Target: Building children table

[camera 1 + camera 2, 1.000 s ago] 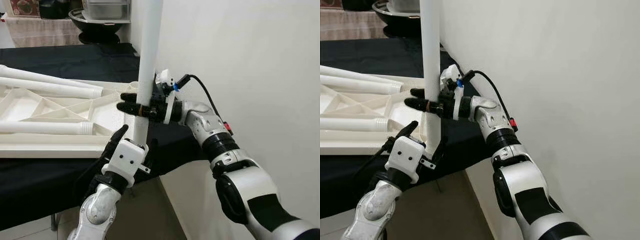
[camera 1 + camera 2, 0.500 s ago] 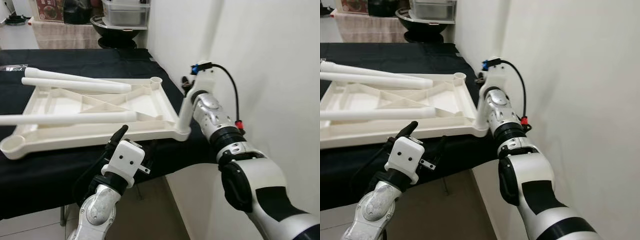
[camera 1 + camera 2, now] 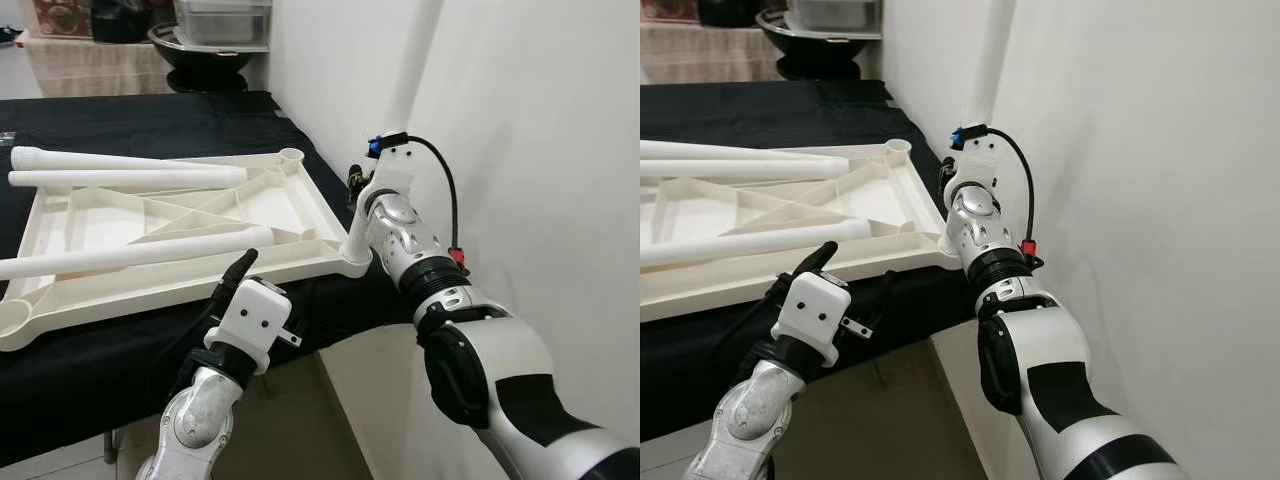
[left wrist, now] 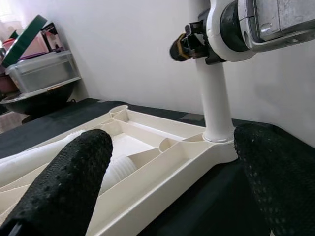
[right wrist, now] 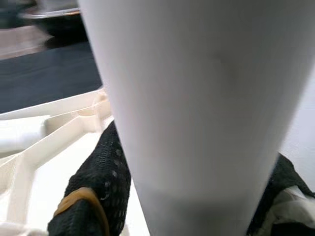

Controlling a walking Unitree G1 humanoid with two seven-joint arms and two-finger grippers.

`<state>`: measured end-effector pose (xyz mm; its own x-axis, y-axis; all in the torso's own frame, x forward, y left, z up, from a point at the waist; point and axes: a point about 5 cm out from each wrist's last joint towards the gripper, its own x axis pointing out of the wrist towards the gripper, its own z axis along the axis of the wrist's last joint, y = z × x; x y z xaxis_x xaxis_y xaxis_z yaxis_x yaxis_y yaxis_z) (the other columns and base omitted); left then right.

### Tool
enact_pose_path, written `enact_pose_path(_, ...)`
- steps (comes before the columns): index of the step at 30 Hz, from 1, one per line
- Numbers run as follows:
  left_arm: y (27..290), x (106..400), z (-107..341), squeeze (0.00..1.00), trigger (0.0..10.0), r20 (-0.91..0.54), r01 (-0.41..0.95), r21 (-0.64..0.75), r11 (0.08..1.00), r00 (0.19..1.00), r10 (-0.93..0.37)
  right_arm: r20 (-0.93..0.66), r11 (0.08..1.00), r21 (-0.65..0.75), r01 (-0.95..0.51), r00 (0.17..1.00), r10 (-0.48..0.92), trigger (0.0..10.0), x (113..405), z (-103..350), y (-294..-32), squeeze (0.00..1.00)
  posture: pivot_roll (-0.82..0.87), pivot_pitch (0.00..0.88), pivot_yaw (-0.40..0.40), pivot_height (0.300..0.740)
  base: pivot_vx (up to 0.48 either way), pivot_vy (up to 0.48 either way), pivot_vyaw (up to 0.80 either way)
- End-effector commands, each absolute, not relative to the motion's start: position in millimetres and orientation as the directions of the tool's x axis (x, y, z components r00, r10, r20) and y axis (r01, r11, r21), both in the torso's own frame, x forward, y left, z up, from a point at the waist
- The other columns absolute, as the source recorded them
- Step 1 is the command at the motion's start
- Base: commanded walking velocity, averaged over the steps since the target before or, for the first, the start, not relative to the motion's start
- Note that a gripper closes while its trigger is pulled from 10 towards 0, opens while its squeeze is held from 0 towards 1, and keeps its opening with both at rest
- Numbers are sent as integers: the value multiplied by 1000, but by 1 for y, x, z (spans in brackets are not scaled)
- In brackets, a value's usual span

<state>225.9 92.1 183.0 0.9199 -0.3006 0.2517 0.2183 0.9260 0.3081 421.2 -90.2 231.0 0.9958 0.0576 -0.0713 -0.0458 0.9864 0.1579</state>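
The cream plastic tabletop lies upside down on a black-covered table. One white leg stands upright in its near right corner socket. My right gripper is shut on this leg just above the socket, and the black fingers wrap both sides of it. Three loose legs lie on the tabletop: one near the front and two at the back. My left gripper hangs open above and in front of the table's front edge, facing the corner, with nothing between its fingers.
A white wall rises close beside the upright leg on the right. The black cloth drapes over the table's front edge. A shelf with a dark bowl and a plastic box stands at the back.
A second ago the right gripper held the leg upright by the table edge. Now the leg stands in the corner socket and the wrist has turned. The camera shifted; the left gripper stays put.
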Motion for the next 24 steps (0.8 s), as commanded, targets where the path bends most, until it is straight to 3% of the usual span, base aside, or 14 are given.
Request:
enact_pose_path(1,89,225,181,0,10000,247,231,316,920,917,-315,-44,973,146,-180,981,189,10000,421,241,-75,0,83,27,-153,740,0,0,0)
enact_pose_path(4,89,226,181,0,10000,248,231,315,920,916,-315,-38,956,139,-257,964,264,10000,420,241,-72,0,82,27,-151,740,0,0,0)
enact_pose_path(7,88,226,181,0,10000,249,234,314,920,915,-317,-57,833,121,-539,834,548,10000,413,230,-64,0,85,22,-154,740,0,0,0)
enact_pose_path(8,88,226,181,0,10000,249,234,314,920,915,-317,-57,833,121,-539,834,548,10000,413,230,-64,0,85,22,-154,740,0,0,0)
enact_pose_path(9,88,226,181,0,10000,249,234,314,920,915,-318,-52,751,114,-650,751,658,10000,408,225,-63,0,85,22,-154,740,0,0,0)
enact_pose_path(10,88,226,181,0,10000,249,234,314,920,915,-318,-52,751,114,-650,751,658,10000,408,225,-63,0,85,22,-154,740,0,0,0)
enact_pose_path(12,89,225,181,0,10000,249,233,315,920,915,-317,-30,582,95,-808,582,813,10000,397,220,-63,0,85,22,-154,740,0,0,0)
enact_pose_path(13,89,225,181,0,10000,249,233,315,920,915,-317,-30,582,95,-808,582,813,10000,397,220,-63,0,85,22,-154,740,0,0,0)
enact_pose_path(14,89,225,181,0,10000,248,231,316,920,916,-315,-19,516,78,-853,516,856,10000,392,220,-63,0,91,23,-153,740,0,0,0)
enact_pose_path(17,89,225,181,0,10000,248,230,317,920,916,-315,-7,455,62,-888,455,890,10000,388,220,-63,0,91,23,-153,740,0,0,0)
enact_pose_path(18,90,225,181,0,10000,248,230,318,920,916,-315,14,356,39,-934,357,934,10000,381,223,-58,0,93,23,-152,740,0,0,0)
enact_pose_path(23,90,225,181,0,10000,248,230,318,920,916,-315,24,321,28,-947,321,947,10000,378,225,-53,0,94,30,-149,740,0,0,0)
enact_pose_path(24,90,226,182,0,10000,249,230,317,920,916,-315,33,321,28,-947,322,946,2431,379,227,-51,0,93,32,-152,740,0,0,0)
